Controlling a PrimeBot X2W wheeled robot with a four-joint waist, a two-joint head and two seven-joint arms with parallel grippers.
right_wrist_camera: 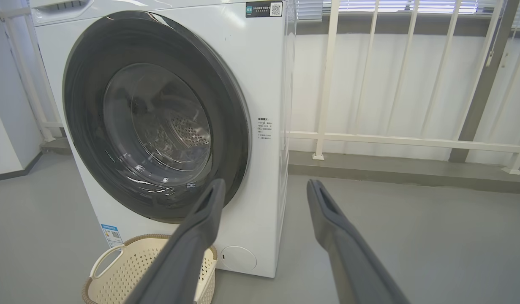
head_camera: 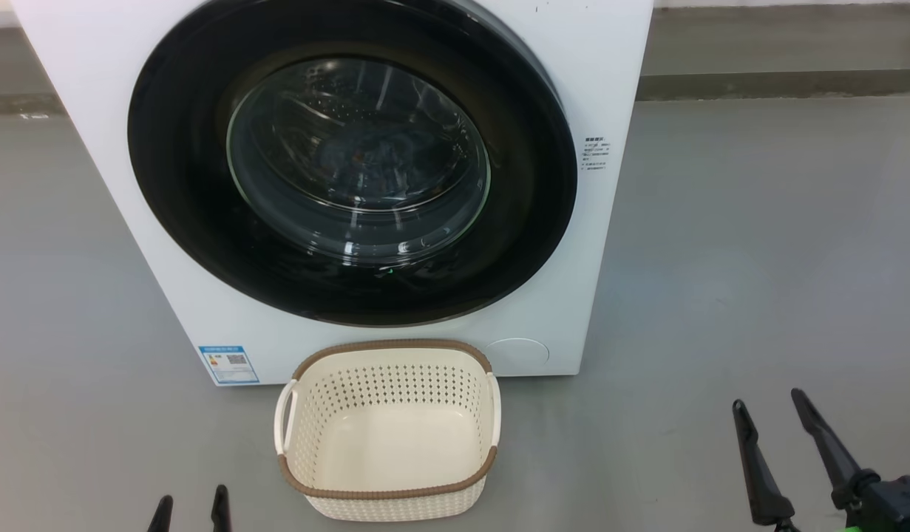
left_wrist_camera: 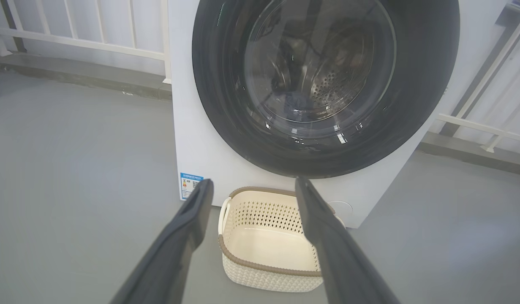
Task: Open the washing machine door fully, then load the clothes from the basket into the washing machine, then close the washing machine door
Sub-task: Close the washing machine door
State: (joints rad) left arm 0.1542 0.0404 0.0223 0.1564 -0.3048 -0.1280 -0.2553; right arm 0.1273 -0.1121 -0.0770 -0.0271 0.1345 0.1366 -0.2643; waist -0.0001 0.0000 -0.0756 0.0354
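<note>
Large round glossy black door (head_camera: 174, 148) with bulging clear glass window: shut flush on the big white front-loading washing machine (head_camera: 92, 111), ahead of and above both pairs of fingertips. Behind the glass, low in the perforated steel drum (left_wrist_camera: 331, 84), a dim bluish patch with orange flecks, likely the printed clothes (head_camera: 366, 174).

Small cream perforated plastic basket (head_camera: 392, 346) with brown woven-look rim: empty, on the grey floor (head_camera: 721, 258), just ahead and to the right of the left gripper (head_camera: 191, 504), well to the left of the right gripper (head_camera: 767, 403). Parked right under the door, presumably to keep the carry into the drum short.

Both grippers spread wide, holding nothing, held clear of machine and basket. Judged fitting for a finished job.

From the right wrist: the machine's side panel (right_wrist_camera: 283, 126) and a white railing (right_wrist_camera: 327, 84) beyond. From the left wrist: a blue label sticker (left_wrist_camera: 191, 183) beside one fingertip.
</note>
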